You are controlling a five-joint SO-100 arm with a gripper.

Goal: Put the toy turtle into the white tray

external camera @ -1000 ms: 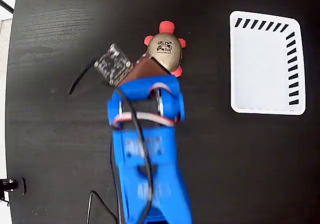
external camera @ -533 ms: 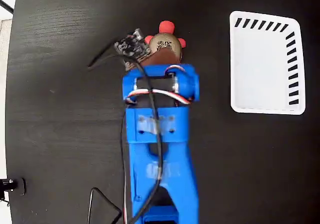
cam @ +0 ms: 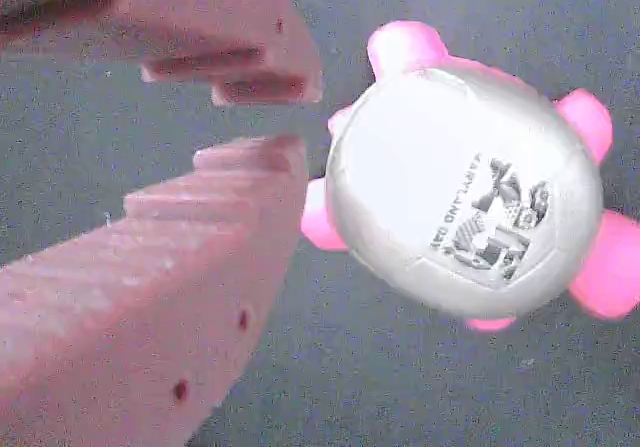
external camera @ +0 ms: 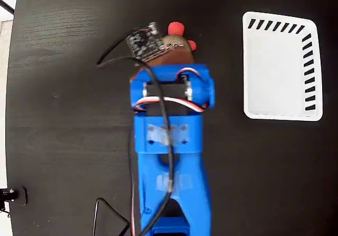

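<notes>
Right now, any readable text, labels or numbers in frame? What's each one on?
Turtle shell: dark printed logo with a line of lettering beside it, reading "MARYLAND DAY" in the wrist view, mostly hidden by the arm in the fixed view.
Tray: no text, only dark slots.
Gripper: none.

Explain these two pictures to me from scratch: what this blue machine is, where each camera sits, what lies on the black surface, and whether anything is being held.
The blue machine is a small robot arm with a two-finger claw at its tip. One picture comes from a fixed camera looking straight down on the black table. The other comes from a camera riding on the arm's wrist, so the pinkish claw fingers fill its left side.

On the table lie a toy turtle with a shiny shell, a printed logo and red feet, and, off to the right in the fixed view, a white tray with slotted sides, which has nothing in it.

Nothing is held. In the wrist view the claw's tips are nearly closed, with only a narrow gap, and the turtle sits beside them, not between them.
</notes>
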